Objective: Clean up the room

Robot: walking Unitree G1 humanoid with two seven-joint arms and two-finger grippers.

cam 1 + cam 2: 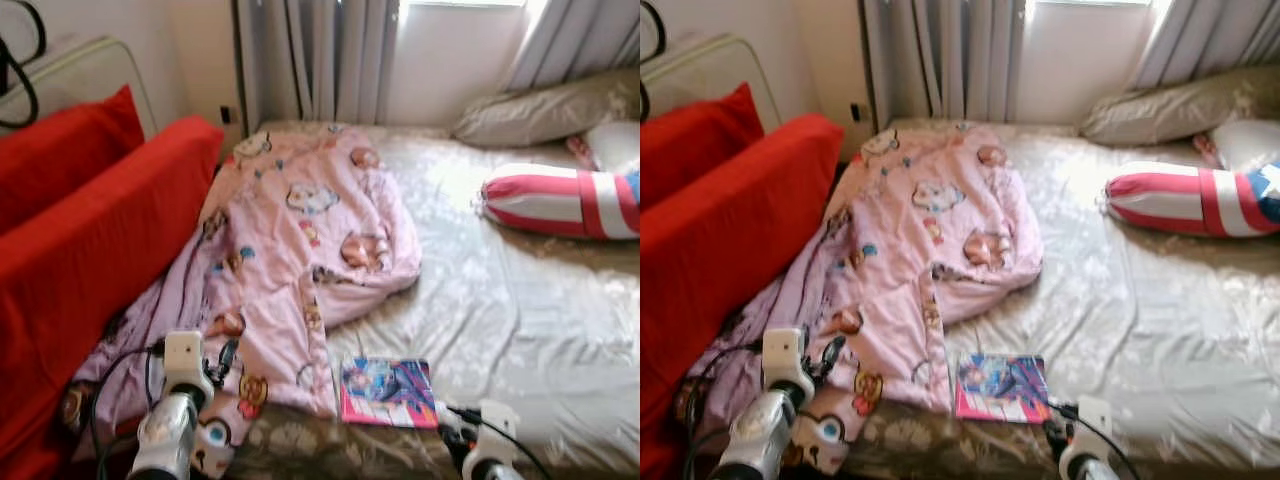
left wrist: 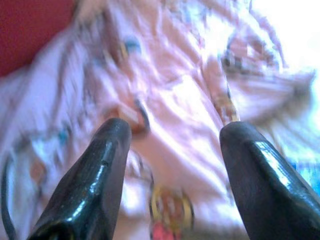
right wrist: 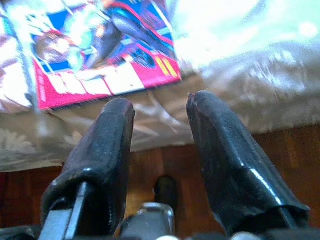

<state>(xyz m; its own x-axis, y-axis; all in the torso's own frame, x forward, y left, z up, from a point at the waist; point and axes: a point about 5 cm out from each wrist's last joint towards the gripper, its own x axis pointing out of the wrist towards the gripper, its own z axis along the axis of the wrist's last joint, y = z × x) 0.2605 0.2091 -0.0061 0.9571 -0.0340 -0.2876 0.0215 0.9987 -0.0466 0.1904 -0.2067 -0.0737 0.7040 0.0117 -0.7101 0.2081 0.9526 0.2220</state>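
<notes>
A crumpled pink blanket (image 1: 300, 240) with cartoon prints lies over the left half of the bed and spills toward the red sofa. A colourful magazine (image 1: 385, 392) with a pink lower cover lies flat near the bed's front edge, just right of the blanket's hem. My left gripper (image 2: 175, 130) is open, its fingers hovering over the blanket's lower part (image 2: 190, 100). My right gripper (image 3: 160, 102) is open and holds nothing; it sits at the bed's front edge, just short of the magazine (image 3: 100, 55). In the left eye view the right gripper (image 1: 450, 425) is beside the magazine's right corner.
The bed sheet (image 1: 520, 300) is pale and satiny. A red-and-white striped pillow (image 1: 555, 200) and a beige pillow (image 1: 540, 110) lie at the back right. A red sofa (image 1: 80, 240) runs along the bed's left side. Curtains (image 1: 315, 60) hang behind. Wooden floor (image 3: 165, 155) shows under the bed edge.
</notes>
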